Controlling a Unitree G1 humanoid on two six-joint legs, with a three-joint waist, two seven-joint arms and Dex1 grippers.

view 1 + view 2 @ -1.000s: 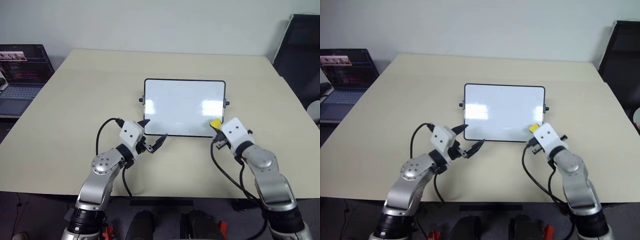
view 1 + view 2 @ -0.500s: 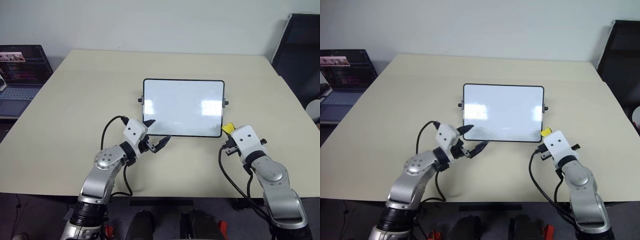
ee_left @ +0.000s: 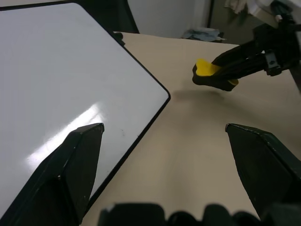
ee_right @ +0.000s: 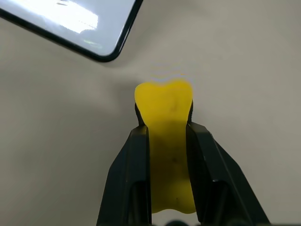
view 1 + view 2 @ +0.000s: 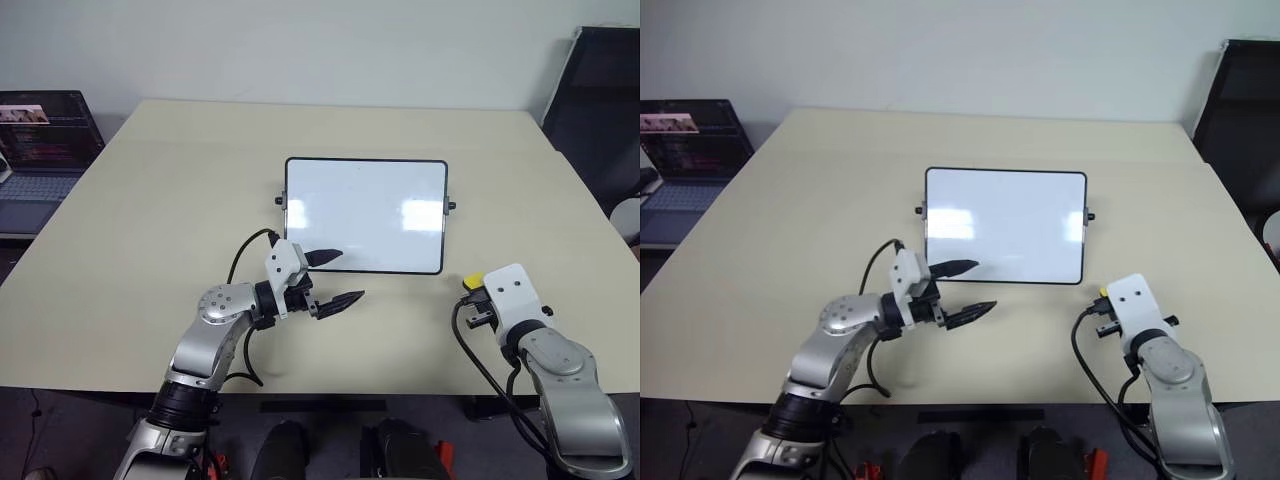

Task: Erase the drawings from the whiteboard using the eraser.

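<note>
On the table (image 5: 150, 220), the whiteboard (image 5: 365, 215) bears no legible writing; beside its corner the right gripper (image 4: 164, 136) pinches the eraser (image 4: 165, 113), left gripper (image 5: 335, 278) spread.

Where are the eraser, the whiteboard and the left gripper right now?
eraser (image 4: 164, 106): right wrist view, on its yellow top ahead of the fingers clamping it.
whiteboard (image 5: 365, 215): left eye view, on the bare white middle of its surface.
left gripper (image 5: 334, 279): left eye view, midway between its open fingertips.
</note>
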